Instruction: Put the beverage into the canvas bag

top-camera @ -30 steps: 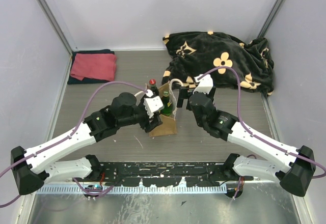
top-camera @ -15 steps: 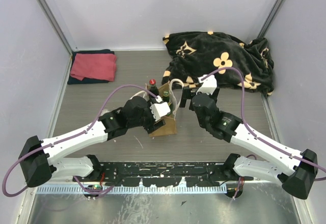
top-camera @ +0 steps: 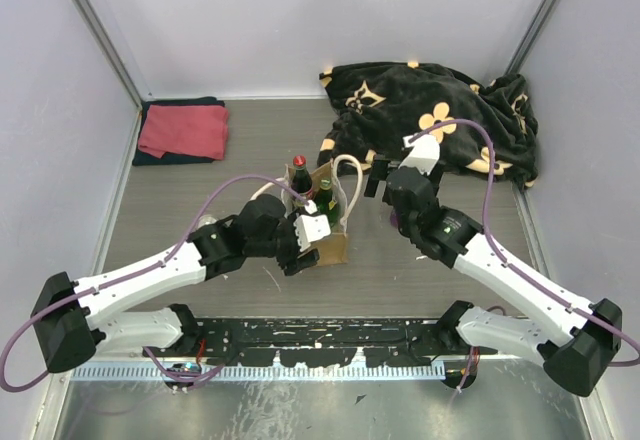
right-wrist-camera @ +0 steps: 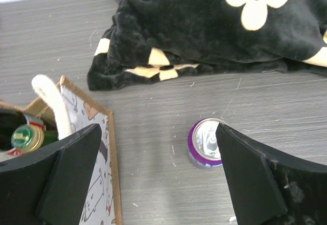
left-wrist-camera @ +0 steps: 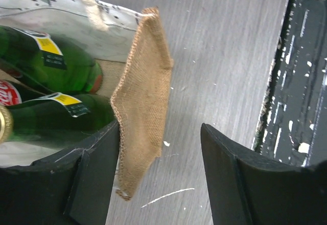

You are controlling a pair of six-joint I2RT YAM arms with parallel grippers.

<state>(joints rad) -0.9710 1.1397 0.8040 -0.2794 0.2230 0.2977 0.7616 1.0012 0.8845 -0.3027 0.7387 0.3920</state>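
Left pincer [left-wrist-camera: 159,133] released, straddling the bag [left-wrist-camera: 145,97] wall; bottles [left-wrist-camera: 56,64] lie inside. Right pincer [right-wrist-camera: 158,129] released; can [right-wrist-camera: 206,144] at 3 o'clock of the bag.

— Where's the bag [top-camera: 328,248]?
— Upright, just off the near left corner of the blanket [top-camera: 440,125]. Tan burlap, white rope handles, printed white lining.
— And the bottles [left-wrist-camera: 56,113]?
— Three, inside the bag. Two green glass with yellow labels, one with a red label, leaning side by side.

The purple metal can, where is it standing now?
In the right wrist view, the purple metal can stands upright to the right of the tan canvas bag, near the black flowered blanket's edge.
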